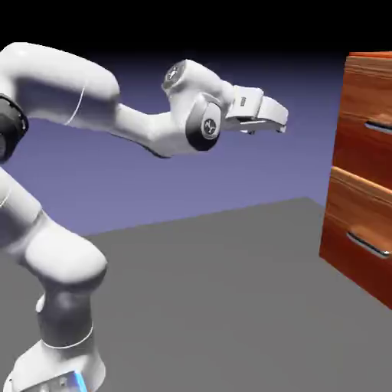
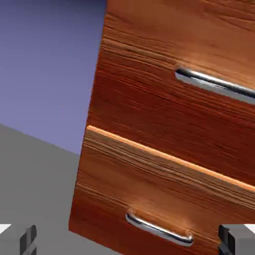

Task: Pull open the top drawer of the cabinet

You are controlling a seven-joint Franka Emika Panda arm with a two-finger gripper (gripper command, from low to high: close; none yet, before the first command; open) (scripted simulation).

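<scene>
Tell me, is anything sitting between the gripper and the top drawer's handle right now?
Nothing visible. In the exterior view the gripper hangs in open air to the left of the cabinet, roughly level with the top drawer. Only empty space lies between it and the silver handle. The hand view shows the drawer fronts unobstructed.

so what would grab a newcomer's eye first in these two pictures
Most striking is the big white robot arm rising from the exterior view's lower left and stretching right, its two-finger gripper open in mid-air, short of the tall reddish-brown wood-grain cabinet at the right edge. In the hand view that cabinet fills the frame at a tilt: the top drawer with its slim silver bar handle above, the similar lower drawer beneath.
</scene>
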